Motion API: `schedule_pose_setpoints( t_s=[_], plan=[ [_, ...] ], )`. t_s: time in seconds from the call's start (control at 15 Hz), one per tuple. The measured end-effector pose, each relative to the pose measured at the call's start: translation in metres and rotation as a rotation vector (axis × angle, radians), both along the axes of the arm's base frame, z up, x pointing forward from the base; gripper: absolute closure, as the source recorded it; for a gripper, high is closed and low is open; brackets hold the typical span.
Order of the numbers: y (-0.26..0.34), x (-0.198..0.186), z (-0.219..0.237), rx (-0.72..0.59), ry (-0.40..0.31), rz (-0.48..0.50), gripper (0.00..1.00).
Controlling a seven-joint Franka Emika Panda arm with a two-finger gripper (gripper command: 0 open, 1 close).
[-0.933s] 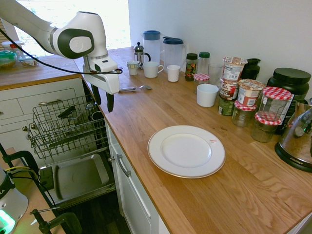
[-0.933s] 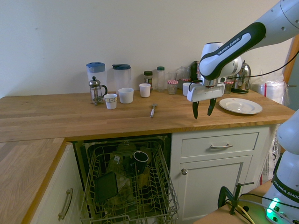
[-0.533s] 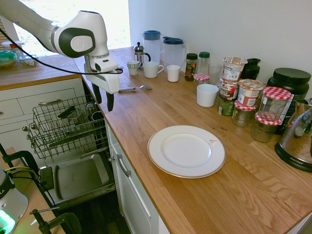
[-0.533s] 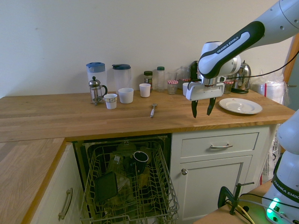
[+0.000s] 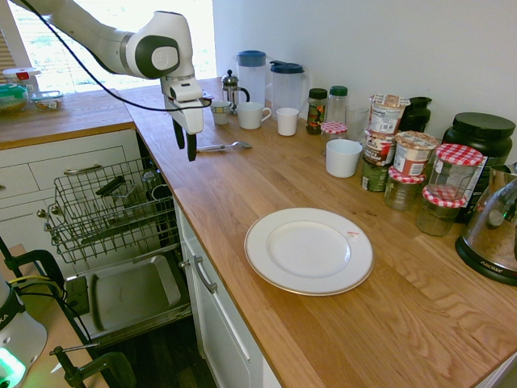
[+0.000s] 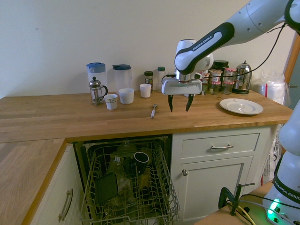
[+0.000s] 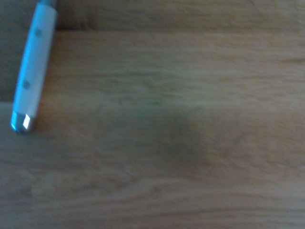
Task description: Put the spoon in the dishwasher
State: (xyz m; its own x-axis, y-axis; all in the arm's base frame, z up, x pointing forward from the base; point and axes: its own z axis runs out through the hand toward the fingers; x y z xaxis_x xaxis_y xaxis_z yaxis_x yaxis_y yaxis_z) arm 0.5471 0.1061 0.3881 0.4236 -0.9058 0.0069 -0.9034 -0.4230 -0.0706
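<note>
End effector (image 6: 180, 103) spread wide, empty, pointing down above wooden counter (image 6: 70, 117), spoon (image 6: 153, 111) lying just beside it

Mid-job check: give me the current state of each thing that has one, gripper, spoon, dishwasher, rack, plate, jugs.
gripper: open, empty, pointing down above the counter.
spoon: lying flat on the counter, untouched.
dishwasher: door down.
rack: pulled out, partly loaded.
plate: empty.
jugs: lids on.

spoon (image 5: 225, 146) on counter (image 5: 242, 194), beside gripper (image 5: 186, 143)
</note>
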Motion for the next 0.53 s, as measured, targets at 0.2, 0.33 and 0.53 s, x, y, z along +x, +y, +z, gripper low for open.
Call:
schedule_pose_setpoints(
  t_s=[0.2,0.33,0.53],
  plan=[
    [0.021,0.041,0.007,0.012,-0.037,-0.080,0.00],
    [0.028,0.066,0.012,0.012,-0.051,-0.130,0.00],
    [0.029,0.103,0.002,0.019,-0.065,-0.205,0.00]
  ],
)
